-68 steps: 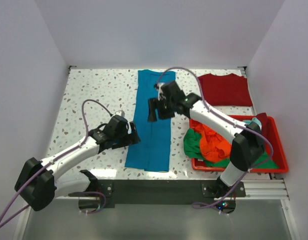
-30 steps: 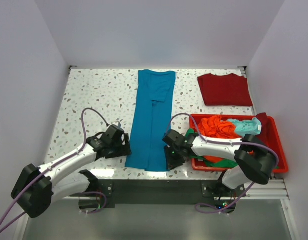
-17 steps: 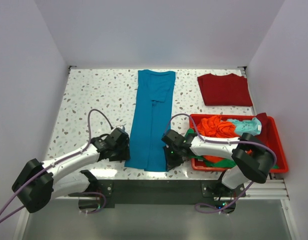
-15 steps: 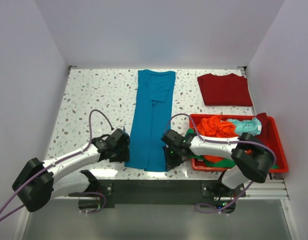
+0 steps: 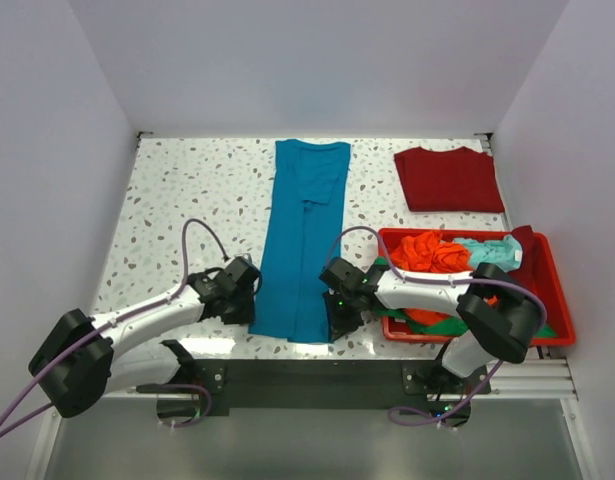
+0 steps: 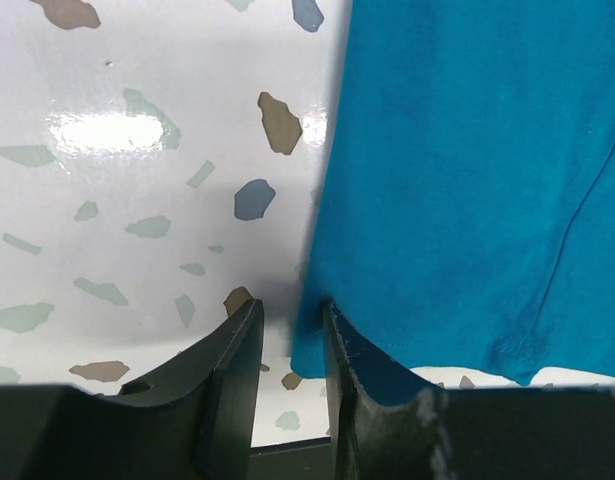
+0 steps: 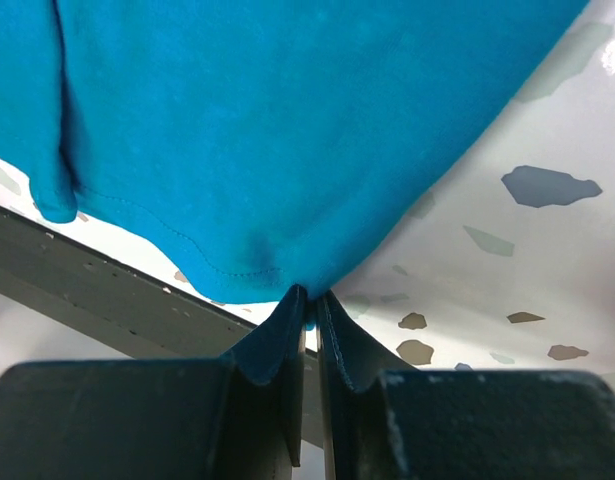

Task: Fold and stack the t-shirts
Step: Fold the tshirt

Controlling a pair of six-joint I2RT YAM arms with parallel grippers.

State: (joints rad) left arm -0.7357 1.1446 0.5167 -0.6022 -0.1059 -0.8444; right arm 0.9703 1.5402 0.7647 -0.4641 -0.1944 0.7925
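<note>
The teal-blue t-shirt (image 5: 305, 230) lies as a long narrow strip down the middle of the table. My left gripper (image 5: 249, 306) is at its near left corner. In the left wrist view the jaws (image 6: 292, 312) stand a narrow gap apart, with the shirt's (image 6: 467, 180) corner edge between them and lying against the right finger. My right gripper (image 5: 336, 322) is at the near right corner. In the right wrist view it (image 7: 309, 296) is shut on the hem of the shirt (image 7: 267, 130). A folded dark red t-shirt (image 5: 449, 180) lies at the back right.
A red plastic bin (image 5: 558, 292) stands at the right. It holds an orange t-shirt (image 5: 432, 252), a pale aqua one (image 5: 493, 250) and a green one (image 5: 428, 323). The table's near edge and a dark rail (image 5: 317, 380) run just on the near side of both grippers.
My left gripper has moved down onto the shirt's near left corner and its jaws have narrowed around the edge. My right gripper has closed on the near right corner.
</note>
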